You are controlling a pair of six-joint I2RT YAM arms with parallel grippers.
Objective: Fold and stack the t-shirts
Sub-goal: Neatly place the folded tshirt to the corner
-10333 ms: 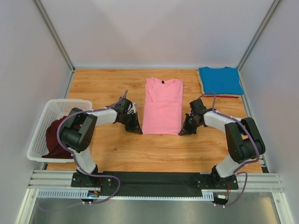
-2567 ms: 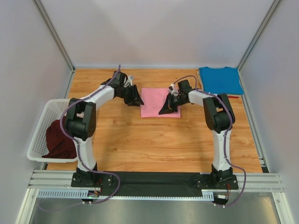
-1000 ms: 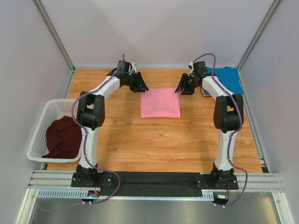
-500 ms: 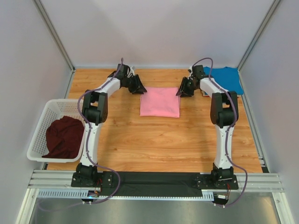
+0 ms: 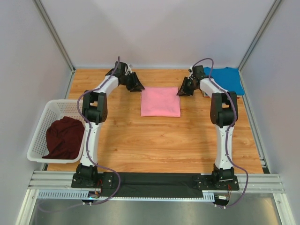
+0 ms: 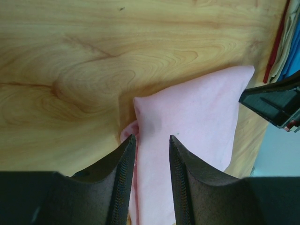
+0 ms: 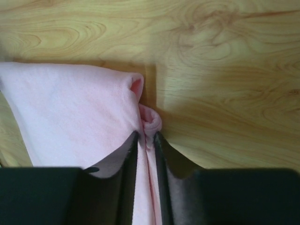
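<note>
Pink t-shirt (image 5: 161, 102), already folded into a compact rectangle, lies at the upper centre of the top view. The right gripper (image 7: 146, 136) is pinched onto a bunched fold at its upper right corner, jaws nearly together with pink cloth squeezed between them. At the upper left corner the left gripper (image 6: 152, 139) straddles the fabric with its jaws apart; cloth sits in the gap but does not look clamped. Both arms reach far across the wooden table (image 5: 154, 140) to meet the shirt's far edge. The step in hand appears to be letting go of the folded shirt at its two far corners. The next move calls for the right jaws to open wider, then for both arms to draw back so the folds do not fall open. A crumpled maroon t-shirt (image 5: 63, 138) waits in the white lattice basket (image 5: 37, 136) at the left.
</note>
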